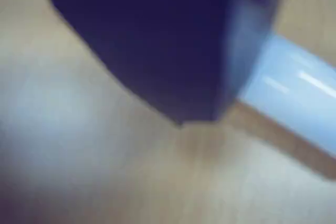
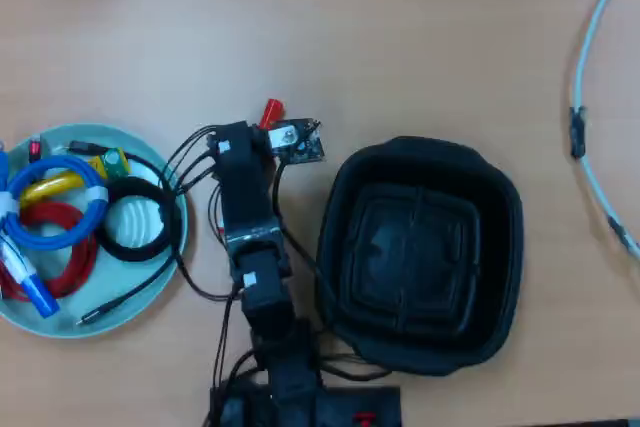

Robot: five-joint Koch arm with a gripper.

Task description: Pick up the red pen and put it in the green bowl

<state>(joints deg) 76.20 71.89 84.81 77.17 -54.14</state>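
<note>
In the overhead view the red pen (image 2: 271, 110) shows only its red cap, sticking out past the top of my gripper (image 2: 266, 127); the gripper and wrist hide the barrel. In the blurred wrist view a white barrel (image 1: 296, 95) lies on the wood just right of one dark jaw that fills the upper middle. The second jaw does not show, so I cannot tell whether the jaws hold the pen. The green bowl (image 2: 150, 297) sits at the left of the overhead view, apart from the gripper.
The bowl holds red, blue, yellow and black coiled cables (image 2: 60, 222) and a white marker with a blue cap (image 2: 25, 282). A black square tray (image 2: 420, 252) stands right of the arm. A white curved tube (image 2: 590, 97) runs along the right edge.
</note>
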